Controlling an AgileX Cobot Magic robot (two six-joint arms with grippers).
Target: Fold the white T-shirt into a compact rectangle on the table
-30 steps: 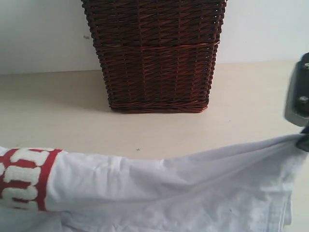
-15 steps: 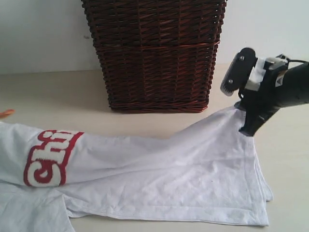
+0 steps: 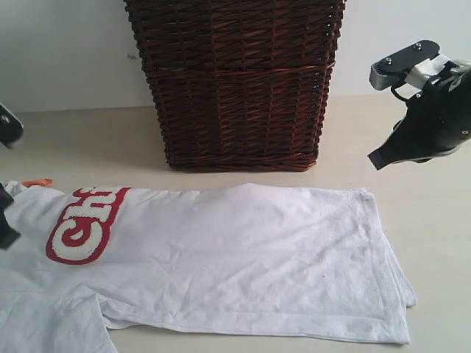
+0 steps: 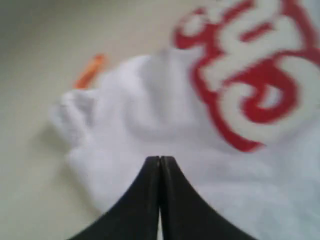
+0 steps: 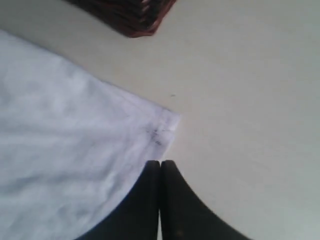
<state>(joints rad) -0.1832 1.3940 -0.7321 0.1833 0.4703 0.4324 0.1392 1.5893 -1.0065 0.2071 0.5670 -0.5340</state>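
The white T-shirt (image 3: 235,257) lies folded lengthwise on the table (image 3: 88,147), its red-outlined letters (image 3: 85,224) at the left and its hem at the right. An orange neck tag (image 3: 35,182) pokes out at the far left. My right gripper (image 3: 377,162) hangs shut and empty above the table, up and to the right of the hem corner (image 5: 167,122). In its wrist view the right gripper (image 5: 160,162) has its jaws pressed together. My left gripper (image 4: 160,159) is shut with nothing in it, just above the shoulder cloth (image 4: 120,110) near the letters (image 4: 250,75).
A tall dark brown wicker basket (image 3: 235,81) stands at the back middle, just behind the shirt. A pale wall runs behind the table. The shirt reaches the near edge of the exterior view.
Both grippers let go of the shirt and shut empty. The cloth, stretched and lifted before, now lies flat. The right arm came down a little.
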